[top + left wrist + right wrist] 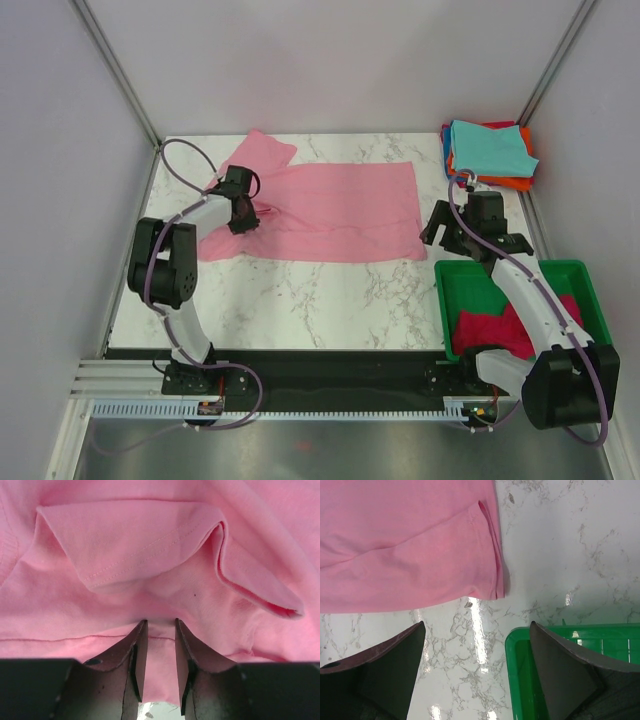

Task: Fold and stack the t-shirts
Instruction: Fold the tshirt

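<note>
A light pink t-shirt [340,205] lies spread on the marble table, its left side rumpled. My left gripper [247,215] is down on that left side. In the left wrist view my left gripper [161,622] is partly open over the pink t-shirt [150,545], with a folded sleeve hem just beyond. My right gripper [468,238] is open and empty above the table, between the shirt's right edge and the bin. In the right wrist view it [477,625] is over bare marble, with the shirt's corner [405,545] ahead. Folded t-shirts [490,150], teal on top, are stacked at the back right.
A green plastic bin [500,266] stands at the near right with a magenta t-shirt [490,325] inside; its corner [520,645] shows under my right finger. Metal frame posts stand at the table's back corners.
</note>
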